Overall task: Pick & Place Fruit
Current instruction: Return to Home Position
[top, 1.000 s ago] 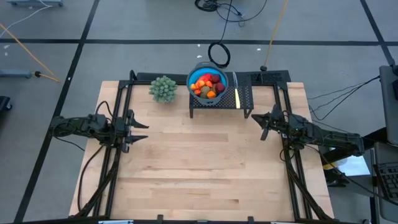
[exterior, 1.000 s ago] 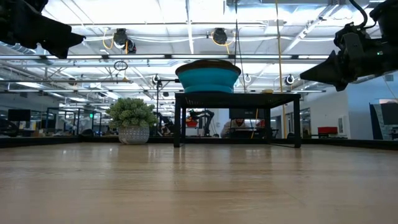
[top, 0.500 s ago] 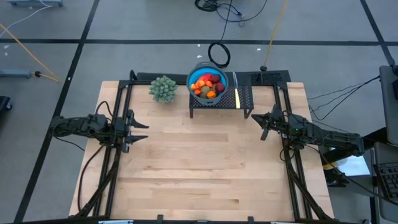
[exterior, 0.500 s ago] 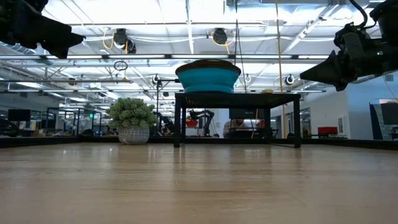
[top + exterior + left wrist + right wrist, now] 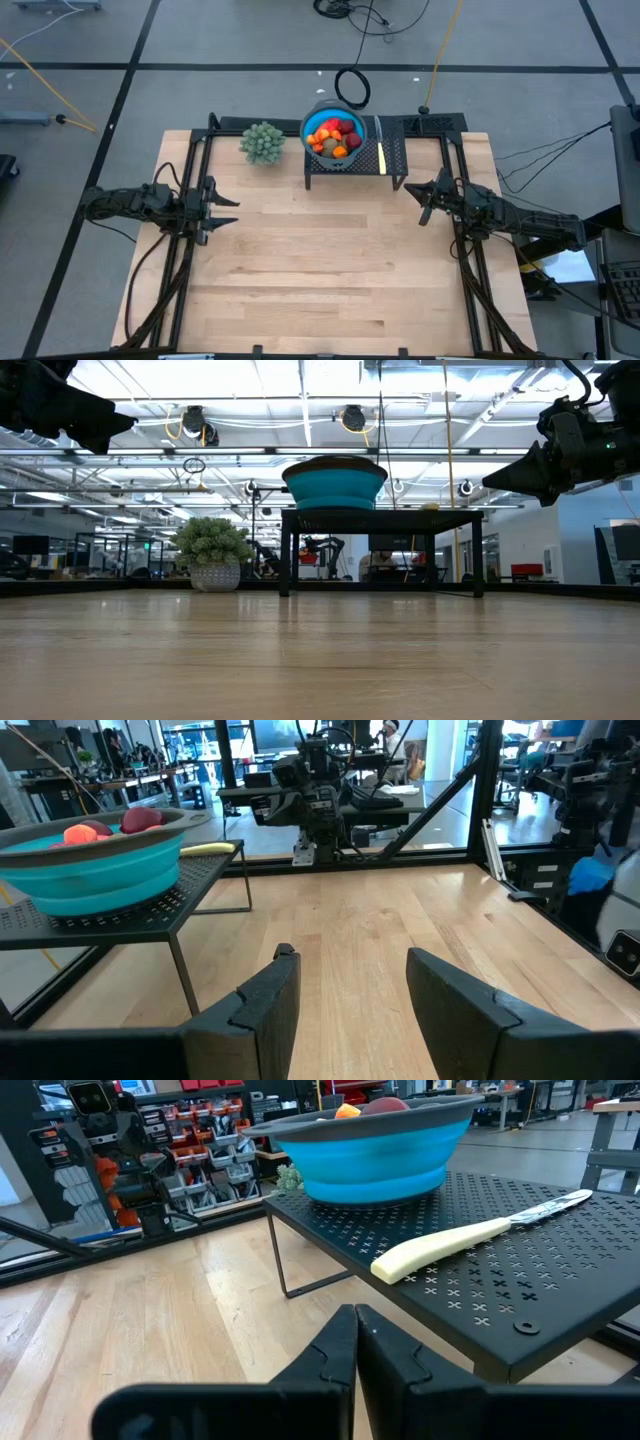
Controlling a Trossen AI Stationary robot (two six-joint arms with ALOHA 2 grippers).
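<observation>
The fruit point(image 5: 334, 137) lies piled in a blue bowl point(image 5: 310, 125): red, orange and dark pieces. The bowl stands on a black perforated rack point(image 5: 392, 160) at the table's far edge. Only the tops of some pieces point(image 5: 140, 819) point(image 5: 385, 1104) show over the rim in the wrist views. My left gripper point(image 5: 232, 211) point(image 5: 345, 970) hovers open at the table's left side. My right gripper point(image 5: 418, 204) point(image 5: 356, 1323) hovers shut at the right side, near the rack's corner.
A pale yellowish knife point(image 5: 380, 152) point(image 5: 450, 1240) lies on the rack beside the bowl. A green bushy plant point(image 5: 262, 142) in a pot point(image 5: 215, 576) stands on the table left of the rack. Bare wooden tabletop point(image 5: 320, 260) stretches between the arms toward the near edge.
</observation>
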